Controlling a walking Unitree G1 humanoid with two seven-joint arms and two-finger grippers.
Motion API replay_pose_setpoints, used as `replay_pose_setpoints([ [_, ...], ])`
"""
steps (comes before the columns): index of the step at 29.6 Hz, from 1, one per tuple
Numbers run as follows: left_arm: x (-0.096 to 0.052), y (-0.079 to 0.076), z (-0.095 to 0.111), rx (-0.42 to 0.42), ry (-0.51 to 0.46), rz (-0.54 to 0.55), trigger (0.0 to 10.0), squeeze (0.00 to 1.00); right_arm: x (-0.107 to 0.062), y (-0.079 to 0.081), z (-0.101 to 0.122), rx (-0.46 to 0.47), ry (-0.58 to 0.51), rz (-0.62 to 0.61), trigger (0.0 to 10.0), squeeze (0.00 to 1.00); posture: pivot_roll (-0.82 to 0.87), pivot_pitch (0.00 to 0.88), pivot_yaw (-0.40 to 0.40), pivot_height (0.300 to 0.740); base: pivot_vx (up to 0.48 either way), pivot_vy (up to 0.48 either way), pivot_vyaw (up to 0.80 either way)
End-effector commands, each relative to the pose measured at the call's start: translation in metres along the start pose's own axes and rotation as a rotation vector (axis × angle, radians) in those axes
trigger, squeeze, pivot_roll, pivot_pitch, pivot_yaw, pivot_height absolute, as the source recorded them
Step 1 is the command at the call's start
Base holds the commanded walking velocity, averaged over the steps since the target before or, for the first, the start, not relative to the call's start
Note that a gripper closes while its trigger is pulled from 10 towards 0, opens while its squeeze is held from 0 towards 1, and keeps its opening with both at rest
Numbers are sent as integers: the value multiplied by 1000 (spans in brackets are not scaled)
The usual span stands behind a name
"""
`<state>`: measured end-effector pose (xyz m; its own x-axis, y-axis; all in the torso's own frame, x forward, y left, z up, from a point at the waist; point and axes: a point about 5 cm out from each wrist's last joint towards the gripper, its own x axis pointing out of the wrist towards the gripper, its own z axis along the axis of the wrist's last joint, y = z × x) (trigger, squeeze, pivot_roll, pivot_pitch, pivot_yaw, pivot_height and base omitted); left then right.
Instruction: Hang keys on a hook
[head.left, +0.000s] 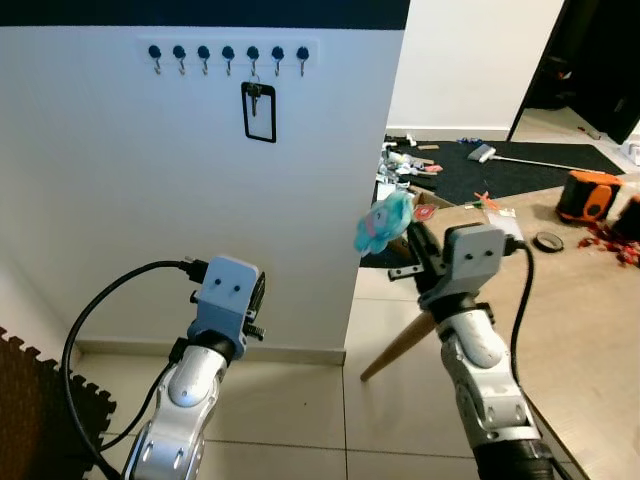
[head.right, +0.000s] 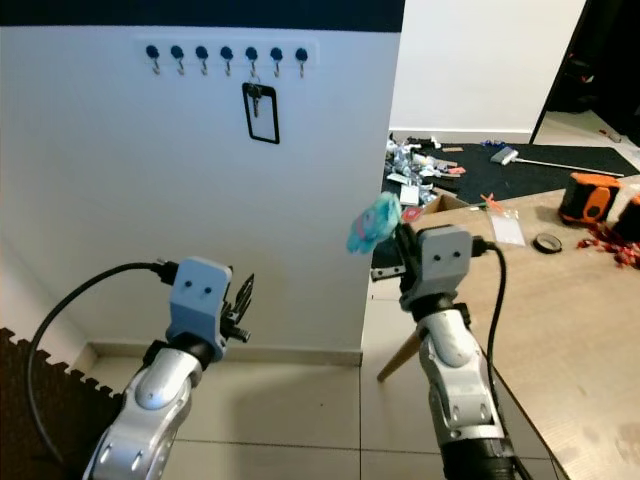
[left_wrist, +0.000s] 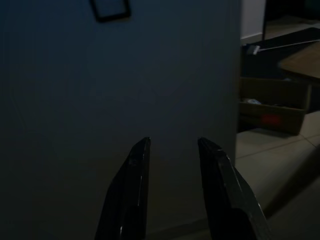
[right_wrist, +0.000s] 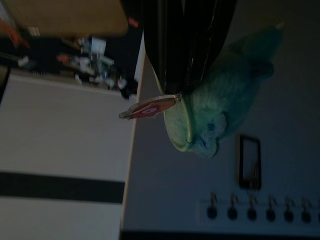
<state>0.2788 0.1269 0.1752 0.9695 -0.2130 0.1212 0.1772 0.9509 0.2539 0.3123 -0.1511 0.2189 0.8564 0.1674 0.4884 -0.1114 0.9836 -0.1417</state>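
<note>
Two silver arms reach forward toward a white wall; the left gripper hangs low with its fingers parted and nothing between them, while the right gripper, raised higher, is clamped on a fluffy turquoise keychain with a small red tag. Farther off, a hook rail on the wall carries a black-framed key tag on its fifth hook

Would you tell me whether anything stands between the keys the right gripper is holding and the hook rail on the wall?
Nothing visible does. The right gripper holds the keys with the fluffy turquoise charm in open air, below and right of the hook rail. One hook already carries a black-framed tag; the others look free.
</note>
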Motion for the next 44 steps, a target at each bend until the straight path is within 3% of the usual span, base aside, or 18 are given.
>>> replay_pose_setpoints([
  [1,-3,-1,-4,-5,13,-1,10000,0,-1,8,10,-30,-56,50,10000,0,115,119,3,740,428,0,0],
  [5,-2,-2,-4,-8,13,-4,10000,0,1,15,22,-77,-113,113,10000,0,111,120,3,740,428,0,0],
  [14,-2,-2,-5,-11,16,-1,10000,0,3,24,39,-86,-180,154,10000,0,118,120,0,740,422,0,0],
  [30,-2,-4,-6,-27,25,0,10000,0,0,41,47,-132,-218,251,10000,0,112,115,1,740,245,0,0],
  [33,-2,-4,-5,-34,20,-2,10000,0,1,42,48,-232,-233,228,10000,0,111,112,1,740,0,0,0],
  [35,-2,-4,-5,-36,20,-2,10000,0,3,41,45,-347,-231,215,10000,0,111,110,0,740,0,0,0],
  [37,-1,-4,-5,-37,19,-3,10000,0,6,36,33,-456,-149,164,10000,0,111,107,-1,740,0,0,0],
  [44,-1,-6,-6,-39,18,-7,10000,0,7,35,35,-573,-191,153,10000,0,110,102,-3,740,0,0,0],
])
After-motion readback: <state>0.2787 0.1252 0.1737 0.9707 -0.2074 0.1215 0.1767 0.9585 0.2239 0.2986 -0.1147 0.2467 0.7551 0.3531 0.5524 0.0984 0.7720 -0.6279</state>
